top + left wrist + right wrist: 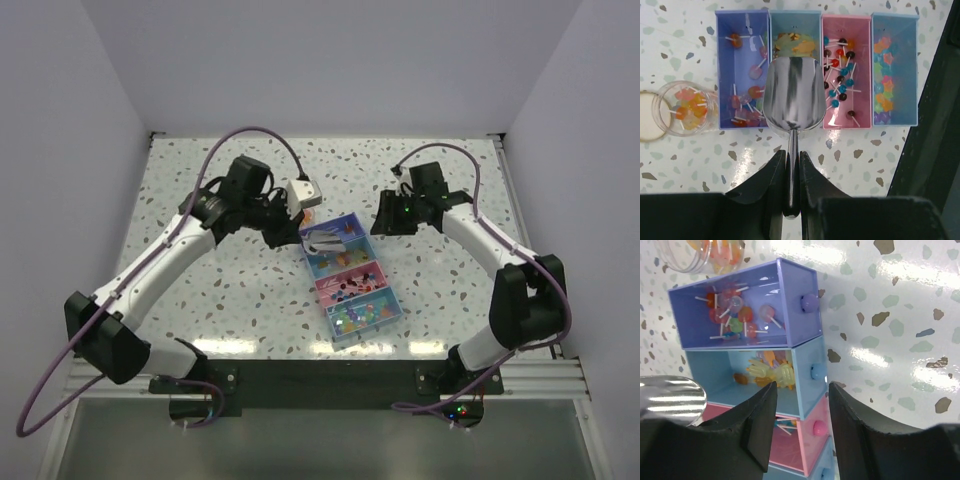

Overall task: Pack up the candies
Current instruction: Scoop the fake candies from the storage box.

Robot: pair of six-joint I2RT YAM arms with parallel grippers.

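Note:
The candies lie sorted in a four-part box [352, 283]: lollipops [747, 95] in the purple part, yellow hand gummies [795, 45] in the light blue, dark and blue lollipops [840, 75] in the pink, star sweets [884, 85] in the blue. My left gripper [792, 160] is shut on the handle of a metal scoop [792, 95], whose empty bowl hovers over the light blue part. My right gripper [802, 405] is open, its jaws in the air beside the box's knobbed wall [812, 375], touching nothing that I can see.
A small clear jar [682, 107] with a few sweets stands open left of the purple part, its tan lid [646, 117] beside it. The scoop [670, 400] also shows in the right wrist view. Both arms are apart, one on either side of the box.

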